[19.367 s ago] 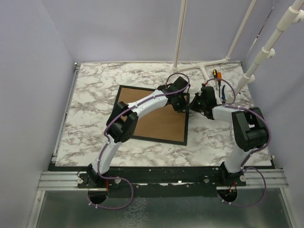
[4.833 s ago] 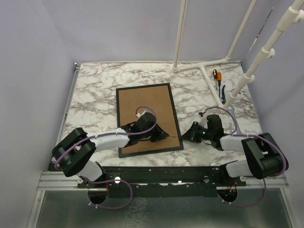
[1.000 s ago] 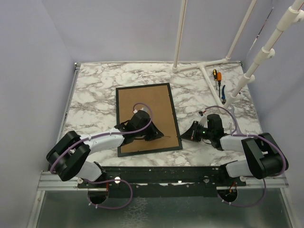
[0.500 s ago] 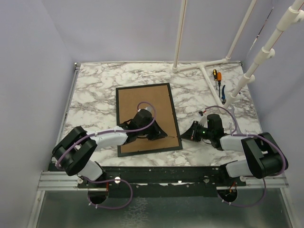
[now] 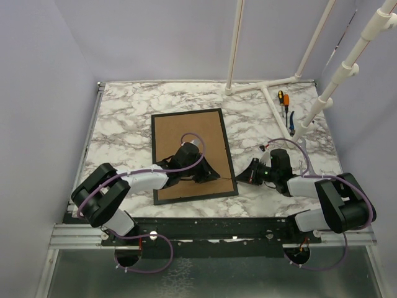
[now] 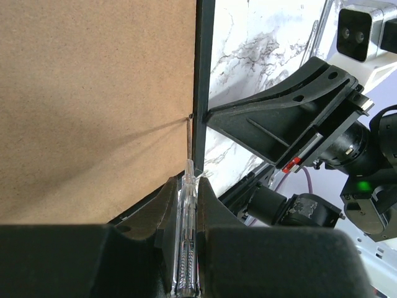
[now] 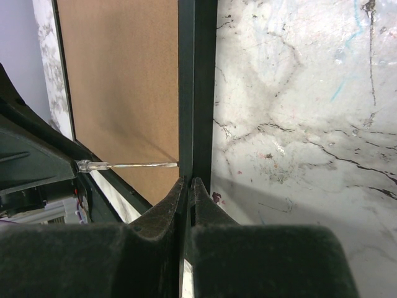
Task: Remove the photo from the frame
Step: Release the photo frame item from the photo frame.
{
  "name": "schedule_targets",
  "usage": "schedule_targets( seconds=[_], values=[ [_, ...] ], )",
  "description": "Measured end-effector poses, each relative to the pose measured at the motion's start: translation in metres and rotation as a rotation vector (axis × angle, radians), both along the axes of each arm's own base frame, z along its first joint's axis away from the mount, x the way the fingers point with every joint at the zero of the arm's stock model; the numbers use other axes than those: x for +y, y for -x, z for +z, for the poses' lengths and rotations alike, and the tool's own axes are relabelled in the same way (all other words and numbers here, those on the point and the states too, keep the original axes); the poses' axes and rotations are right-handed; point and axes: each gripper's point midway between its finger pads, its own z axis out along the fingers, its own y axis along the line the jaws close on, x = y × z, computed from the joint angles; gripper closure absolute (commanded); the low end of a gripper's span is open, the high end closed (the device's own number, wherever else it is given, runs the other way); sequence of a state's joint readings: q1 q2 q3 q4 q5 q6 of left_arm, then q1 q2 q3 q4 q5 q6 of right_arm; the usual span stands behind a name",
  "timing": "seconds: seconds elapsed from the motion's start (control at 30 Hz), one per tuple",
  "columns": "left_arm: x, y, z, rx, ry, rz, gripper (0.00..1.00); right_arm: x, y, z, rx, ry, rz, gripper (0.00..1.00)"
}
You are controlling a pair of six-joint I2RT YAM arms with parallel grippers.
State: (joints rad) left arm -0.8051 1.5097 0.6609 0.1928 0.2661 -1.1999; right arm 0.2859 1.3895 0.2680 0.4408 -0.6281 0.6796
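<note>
The frame (image 5: 155,155) lies face down on the marble table, its brown backing board (image 5: 186,133) up. The photo is hidden beneath that board. My left gripper (image 5: 208,177) hovers over the board's near right part, shut on a clear-handled screwdriver (image 6: 186,236). The screwdriver's thin blade (image 7: 133,165) touches the inner side of the frame's right black border (image 6: 203,74). My right gripper (image 5: 240,179) is shut, its tips (image 7: 190,180) against that same border (image 7: 197,74) from the outer side.
An orange-handled screwdriver (image 5: 282,99) and a blue-handled tool (image 5: 291,118) lie at the back right. They sit beside the foot of a white pipe stand (image 5: 260,87). Bare marble table (image 5: 124,118) surrounds the frame.
Since the oldest frame, the frame has been turned and sits nearer the arms. In the last second only the left arm's elbow shifted a little, and both grippers stayed at the right border.
</note>
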Motion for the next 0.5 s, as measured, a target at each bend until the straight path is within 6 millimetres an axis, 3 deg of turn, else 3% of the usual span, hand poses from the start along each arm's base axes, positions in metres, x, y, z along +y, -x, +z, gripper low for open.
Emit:
schedule_targets(
  seconds=[0.5],
  values=[
    [-0.0025, -0.0001, -0.0004, 0.013, 0.016, -0.006, 1.0, 0.0003, -0.0001, -0.0006, 0.0, -0.001, 0.002, 0.94]
  ],
)
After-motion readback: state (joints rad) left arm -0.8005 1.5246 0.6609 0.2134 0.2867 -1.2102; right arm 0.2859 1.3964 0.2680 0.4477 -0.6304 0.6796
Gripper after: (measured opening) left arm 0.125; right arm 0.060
